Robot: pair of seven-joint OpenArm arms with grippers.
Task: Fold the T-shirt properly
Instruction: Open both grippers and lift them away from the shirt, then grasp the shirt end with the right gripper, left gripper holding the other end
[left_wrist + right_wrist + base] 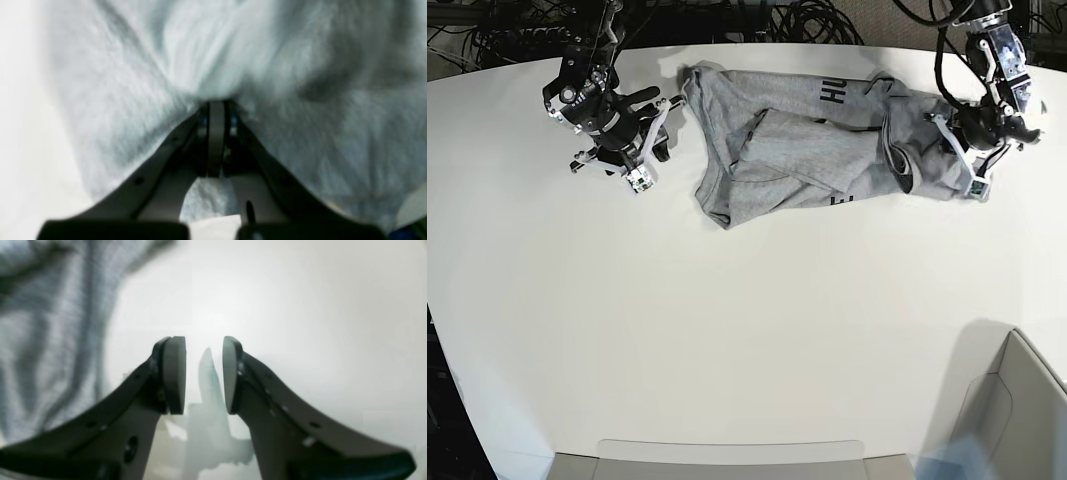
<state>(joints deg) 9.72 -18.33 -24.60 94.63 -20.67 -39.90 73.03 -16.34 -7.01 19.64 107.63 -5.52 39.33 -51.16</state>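
Observation:
The heather-grey T-shirt (817, 150) lies crumpled at the back of the white table (727, 330), with black letters showing on a turned-over part. My left gripper (949, 150) is at the shirt's right end. In the left wrist view this gripper (217, 105) is shut on a bunched pinch of the T-shirt (133, 83). My right gripper (655, 140) stands just left of the shirt's left edge, apart from it. In the right wrist view it (203, 353) is open over the table, with the T-shirt (50, 340) off to the left.
A grey bin (1017, 400) stands at the front right corner. A flat grey tray (727, 455) lies along the front edge. Black cables (807, 20) run behind the table's back edge.

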